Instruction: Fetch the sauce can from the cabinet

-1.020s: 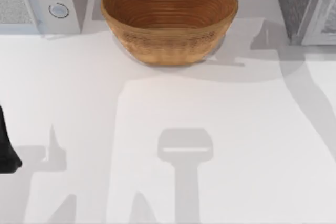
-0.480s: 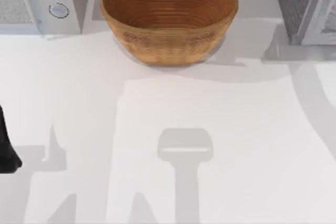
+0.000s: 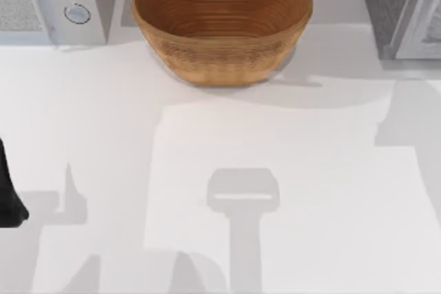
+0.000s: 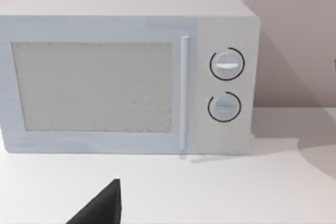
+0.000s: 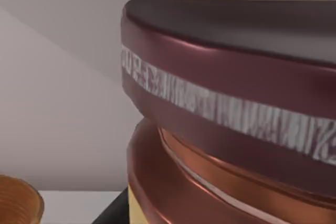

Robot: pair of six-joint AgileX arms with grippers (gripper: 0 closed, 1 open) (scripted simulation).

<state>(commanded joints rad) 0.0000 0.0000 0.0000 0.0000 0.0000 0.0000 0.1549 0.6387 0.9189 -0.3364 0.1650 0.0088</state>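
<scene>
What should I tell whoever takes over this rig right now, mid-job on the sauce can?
Left gripper: parked at the table's left edge, facing the white microwave; finger state unclear.
Right gripper: its wrist camera sits right up against the small maroon-topped, coppery-rimmed sauce can; whether it is gripped can't be judged.
Large woven brown basket: at the table's back centre.
Grey cabinet: back right.
Done: the right arm has closed in on the can.
Left: confirm the grip, finish drawing the can back from the cabinet.

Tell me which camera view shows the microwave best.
The left wrist view: the microwave faces the camera whole, with its door, handle and both dials. The top view catches just its corner with the two dials at the table's far left. The right wrist view looks at the sauce can up close.
</scene>
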